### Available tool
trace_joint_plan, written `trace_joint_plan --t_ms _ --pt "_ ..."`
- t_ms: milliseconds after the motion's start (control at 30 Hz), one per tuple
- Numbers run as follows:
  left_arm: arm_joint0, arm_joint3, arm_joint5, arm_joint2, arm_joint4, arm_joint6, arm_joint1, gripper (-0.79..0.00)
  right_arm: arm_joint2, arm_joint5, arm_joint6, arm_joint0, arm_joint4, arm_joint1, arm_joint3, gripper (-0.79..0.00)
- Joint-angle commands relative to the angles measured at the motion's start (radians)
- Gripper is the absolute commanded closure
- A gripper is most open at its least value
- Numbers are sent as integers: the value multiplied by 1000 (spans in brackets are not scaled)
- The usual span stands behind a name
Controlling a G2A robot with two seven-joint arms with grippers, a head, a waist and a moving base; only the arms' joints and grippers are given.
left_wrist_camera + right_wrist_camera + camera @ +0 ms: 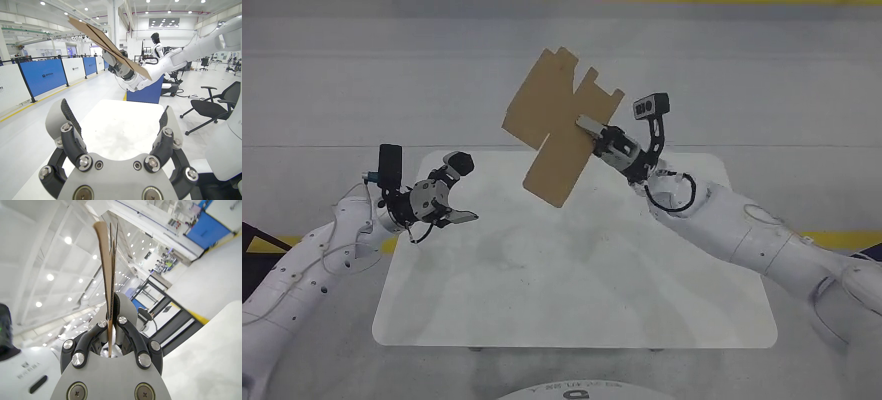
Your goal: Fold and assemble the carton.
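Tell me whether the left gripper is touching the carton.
Apart. Left wrist view shows the left gripper open and empty, with the carton held well clear beyond it.

The left gripper (115, 108) hangs low over a white counter (117, 130) with its jaws spread wide and nothing between them; its ribbed black pads (70, 115) face each other across bare surface. Beyond the counter's far edge the right gripper (113, 58) is clamped on a flattened brown cardboard carton (105, 43). The carton is held in the air, tilted and seen nearly edge-on, well apart from the counter. Behind, blue and white barrier panels (43, 75) line a pale floor (90, 85) marked with a yellow line (28, 108), and a black office chair (211, 108) stands off to one side.
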Motion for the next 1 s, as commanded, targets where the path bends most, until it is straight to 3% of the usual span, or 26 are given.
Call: trace_joint_plan --t_ms 0,33,267,333,433,567,667,833,967 --pt "0 0 0 0 0 0 0 -785 65 150 386 -13 463 -2 70 0" --pt "0 0 0 0 0 0 0 -785 84 161 444 -13 489 -3 97 0" --pt "0 0 0 0 0 0 0 -785 84 171 466 -14 487 -5 71 0" --pt "0 0 0 0 0 0 0 -785 115 346 612 -52 628 -5 5 0" --pt "0 0 0 0 0 0 0 -785 157 746 778 -82 842 -8 30 0" --pt "0 0 0 0 0 0 0 -785 157 1166 818 -82 919 -27 102 0" --pt "0 0 0 0 0 0 0 -785 158 1381 800 -80 975 -47 143 0" --pt "0 0 0 0 0 0 0 -785 182 1524 666 -82 1065 -73 124 0" --pt "0 0 0 0 0 0 0 -785 187 1534 655 -85 1075 -75 120 0"
